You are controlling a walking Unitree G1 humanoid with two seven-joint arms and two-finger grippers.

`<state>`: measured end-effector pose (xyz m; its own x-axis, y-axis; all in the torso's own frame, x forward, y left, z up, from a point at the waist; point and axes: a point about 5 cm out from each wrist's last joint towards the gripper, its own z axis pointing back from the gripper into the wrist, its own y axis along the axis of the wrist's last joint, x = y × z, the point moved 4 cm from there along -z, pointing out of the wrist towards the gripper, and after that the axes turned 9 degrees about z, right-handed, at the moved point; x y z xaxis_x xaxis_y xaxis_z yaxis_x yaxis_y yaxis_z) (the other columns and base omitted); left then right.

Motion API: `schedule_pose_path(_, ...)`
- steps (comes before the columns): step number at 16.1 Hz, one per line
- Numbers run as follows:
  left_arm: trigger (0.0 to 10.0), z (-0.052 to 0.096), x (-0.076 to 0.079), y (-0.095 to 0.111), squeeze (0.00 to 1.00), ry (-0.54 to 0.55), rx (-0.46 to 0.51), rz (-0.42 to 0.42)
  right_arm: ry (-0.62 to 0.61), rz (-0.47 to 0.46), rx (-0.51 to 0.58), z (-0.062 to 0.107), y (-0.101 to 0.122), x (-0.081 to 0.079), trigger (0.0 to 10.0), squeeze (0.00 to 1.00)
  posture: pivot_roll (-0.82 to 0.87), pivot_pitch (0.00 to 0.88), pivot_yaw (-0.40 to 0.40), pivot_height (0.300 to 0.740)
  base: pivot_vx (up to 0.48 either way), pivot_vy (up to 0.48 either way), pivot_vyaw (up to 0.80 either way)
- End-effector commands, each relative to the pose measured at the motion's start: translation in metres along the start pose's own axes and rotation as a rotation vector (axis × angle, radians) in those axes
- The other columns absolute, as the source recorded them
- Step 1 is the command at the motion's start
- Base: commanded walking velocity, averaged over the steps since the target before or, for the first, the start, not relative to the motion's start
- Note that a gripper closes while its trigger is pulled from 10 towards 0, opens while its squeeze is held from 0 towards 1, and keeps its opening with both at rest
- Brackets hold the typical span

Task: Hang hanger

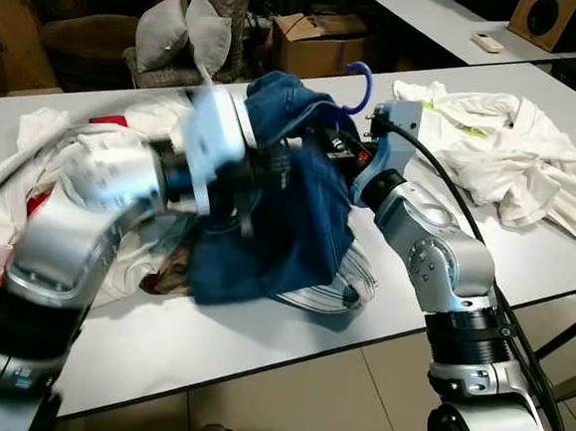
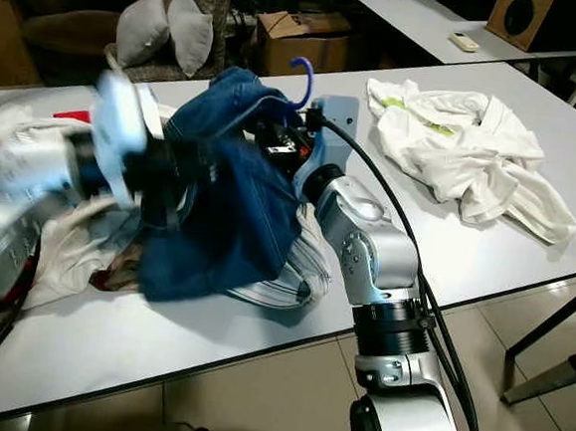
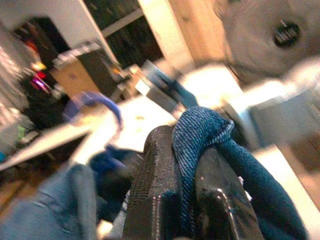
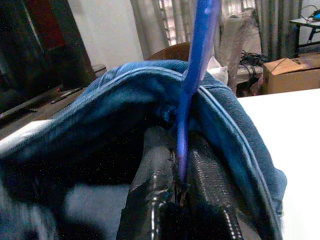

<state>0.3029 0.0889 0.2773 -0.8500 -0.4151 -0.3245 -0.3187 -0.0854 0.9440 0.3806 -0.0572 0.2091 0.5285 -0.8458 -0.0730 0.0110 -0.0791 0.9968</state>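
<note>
A blue denim garment [image 1: 289,206] hangs bunched over the white table [image 1: 258,343], draped on a blue plastic hanger whose hook [image 1: 360,81] sticks up above it. My right gripper [image 4: 179,185] is shut on the blue hanger [image 4: 192,80], with denim folded around its fingers. My left gripper [image 3: 186,200] is shut on a fold of the denim garment [image 3: 200,135]; that arm [image 1: 120,192] is blurred with motion at the garment's left side. The hanger hook [image 3: 95,105] appears beyond the left fingers.
A crumpled white garment [image 1: 502,158] lies on the table's right part. White and red clothes [image 1: 33,156] are piled at the left. A cardboard box [image 1: 317,38], cushions [image 1: 183,33] and another table [image 1: 443,18] stand behind. The table's front edge is near.
</note>
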Motion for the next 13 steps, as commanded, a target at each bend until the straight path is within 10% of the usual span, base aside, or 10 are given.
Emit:
schedule_pose_path(1,0.0,0.007,-0.014,0.028,0.00,0.063,0.107,-0.028,-0.026,0.033,-0.042,0.004,-0.011,0.008,10.0,0.00,-0.03,0.000,0.037,0.740,0.000,0.000,0.00)
schedule_pose_path(7,0.0,0.027,-0.058,-0.013,0.00,0.362,-0.108,-0.037,-0.007,0.034,-0.020,0.006,-0.006,0.009,10.0,0.00,-0.03,0.000,0.042,0.740,0.000,0.000,0.00)
schedule_pose_path(13,0.0,0.076,-0.066,-0.123,0.00,0.563,-0.542,0.048,0.145,-0.280,0.061,0.021,0.021,0.005,10.0,0.00,-0.03,0.000,0.044,0.740,0.000,0.000,0.00)
